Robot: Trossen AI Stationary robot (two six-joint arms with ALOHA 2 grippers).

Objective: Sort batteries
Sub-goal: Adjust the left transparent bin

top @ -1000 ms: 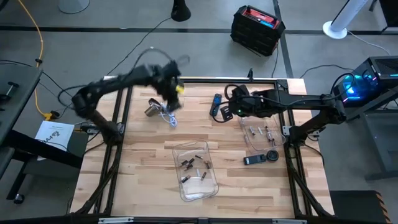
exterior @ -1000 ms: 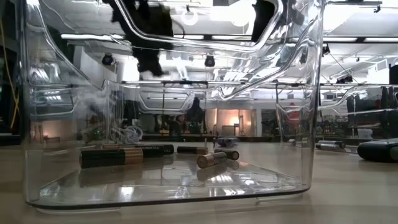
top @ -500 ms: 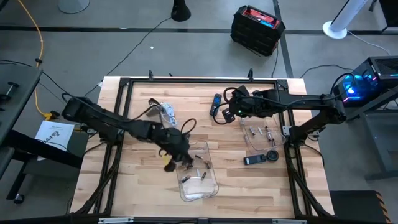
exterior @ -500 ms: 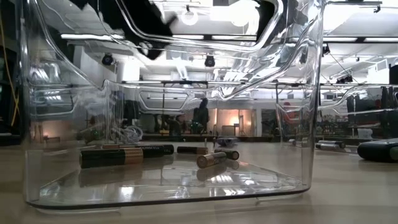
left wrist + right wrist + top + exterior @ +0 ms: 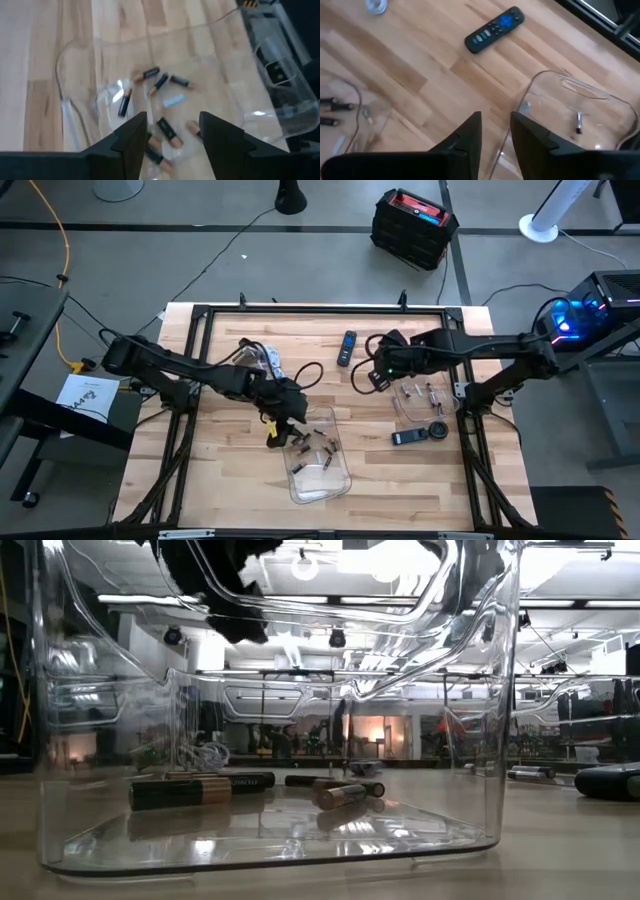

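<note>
batteries [image 5: 312,450] lie loose in the near clear bin [image 5: 335,480]; a few more sit in the far bin [image 5: 398,402]. left hand [image 5: 171,131], over by the counter's [image 5: 230,490] back a second ago, now hovers over the near bin's rim, fingers apart and empty, likely just dropped one. right hand [image 5: 495,131], narrow gap, empty, has shifted beside the far bin.

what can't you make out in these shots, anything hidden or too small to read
- High view: the batteries in the near clear bin are too small to count or size; the left gripper covers that bin's corner.
- Low view: the left gripper is only a dark shape at the top of the frame; the bin wall's reflections blur the batteries behind it.
- Left wrist view: the lowest batteries are cut off by its own fingers.
- Right wrist view: the right gripper blocks the far bin's near end.
</note>
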